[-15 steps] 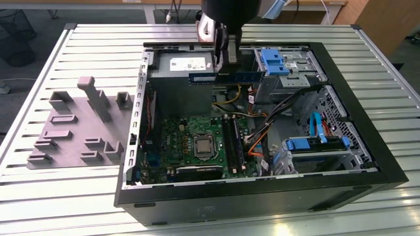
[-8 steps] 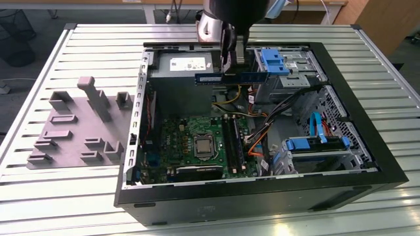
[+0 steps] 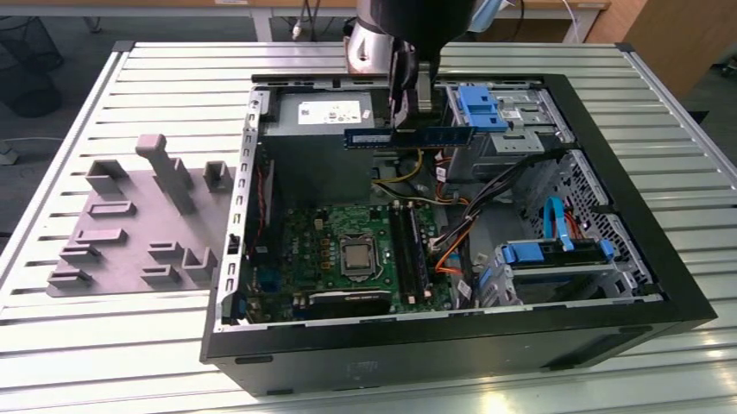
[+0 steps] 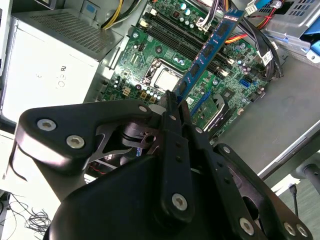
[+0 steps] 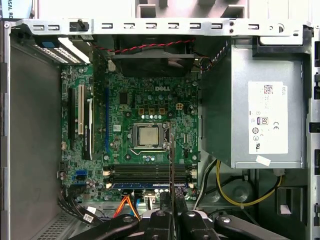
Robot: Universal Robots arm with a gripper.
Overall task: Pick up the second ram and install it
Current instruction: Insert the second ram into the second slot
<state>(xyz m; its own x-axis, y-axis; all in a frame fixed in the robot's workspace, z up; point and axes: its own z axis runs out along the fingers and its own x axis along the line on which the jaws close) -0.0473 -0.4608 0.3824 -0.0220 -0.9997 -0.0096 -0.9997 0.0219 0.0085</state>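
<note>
Currently, note the black two-finger gripper clamped on the second ram, a thin, long blue-green circuit-board stick with small dark chips; find the grip near the stick's middle, with both ends free; find the stick in the air above the open black computer case, touching nothing but the fingers.

Compare axes: read the stick's long axis as running from the exterior view's left to its right; read the long black memory slots as running crosswise to it; place the slots below the gripper, well apart from the stick.

Count one arm and one gripper; one stick held; what looks like four slots, with another blue-green stick apparently seated in one; one square metal processor socket; one grey power-supply box.
</note>
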